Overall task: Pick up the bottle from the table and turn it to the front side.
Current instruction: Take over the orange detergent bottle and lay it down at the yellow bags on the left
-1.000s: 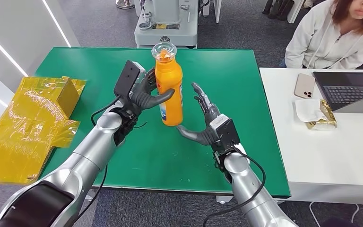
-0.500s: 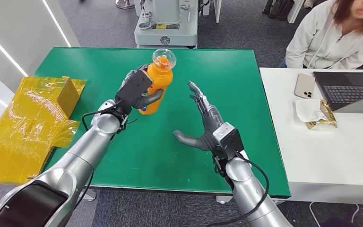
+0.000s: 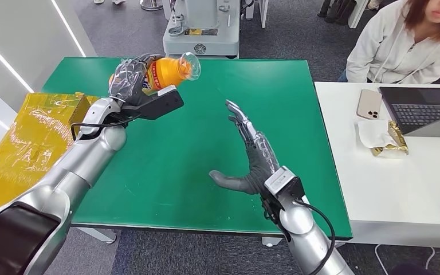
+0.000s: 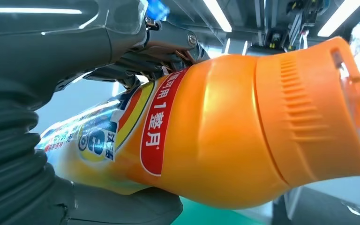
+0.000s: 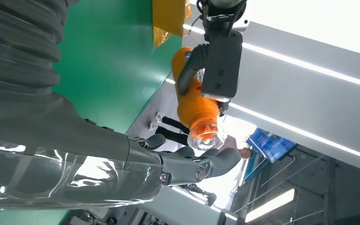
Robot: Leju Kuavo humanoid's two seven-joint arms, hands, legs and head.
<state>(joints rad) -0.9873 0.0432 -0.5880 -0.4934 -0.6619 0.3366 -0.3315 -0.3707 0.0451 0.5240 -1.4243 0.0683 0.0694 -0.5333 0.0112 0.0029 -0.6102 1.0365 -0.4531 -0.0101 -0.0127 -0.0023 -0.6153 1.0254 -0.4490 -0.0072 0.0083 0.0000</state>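
Above green table (image 3: pixel 298 103), left hand (image 3: pixel 127 77) gripping tipped bottle (image 3: pixel 169 69); right hand (image 3: pixel 252 154) spread.

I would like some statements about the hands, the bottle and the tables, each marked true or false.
1. The left hand holds the orange bottle lifted off the green table. True.
2. The bottle stands upright. False: it lies nearly on its side, with its clear cap pointing toward the robot's right.
3. The right hand grips the bottle's cap. False: it holds nothing, its fingers spread over the green table, apart from the bottle.
4. A phone lies on the white table next to a laptop. True.
5. The yellow box sits on the white table. False: it is at the green table's left edge.
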